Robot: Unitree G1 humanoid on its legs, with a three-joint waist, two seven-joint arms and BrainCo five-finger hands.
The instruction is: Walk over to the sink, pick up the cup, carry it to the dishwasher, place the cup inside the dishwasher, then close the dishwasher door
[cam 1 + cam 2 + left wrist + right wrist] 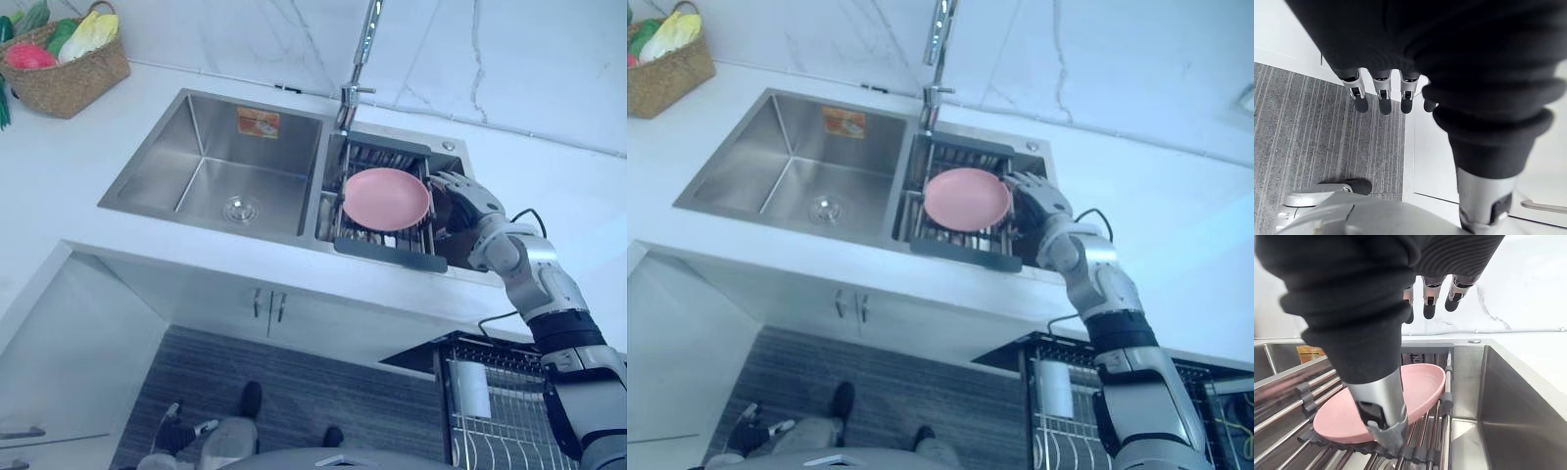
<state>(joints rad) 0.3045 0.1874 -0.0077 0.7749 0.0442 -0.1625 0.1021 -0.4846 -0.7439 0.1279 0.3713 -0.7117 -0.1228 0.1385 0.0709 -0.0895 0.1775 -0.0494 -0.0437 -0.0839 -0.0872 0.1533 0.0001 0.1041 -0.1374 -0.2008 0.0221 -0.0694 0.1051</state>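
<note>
Right wrist view shows the right hand (1380,399), fingers straight and holding nothing, just beside the pink plate (1422,382) on the rack (1284,407) in the sink (1513,396); pickup seems underway, next needing a grasp on its rim.

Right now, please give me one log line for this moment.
stage: at sink | right hand: open, beside plate on rack | left hand: open, idle | dishwasher: open

White veined wall (529,69) behind a white counter (49,186). Below the counter, white cabinets (196,294) with two handles (267,305). Grey striped floor (323,387).
</note>
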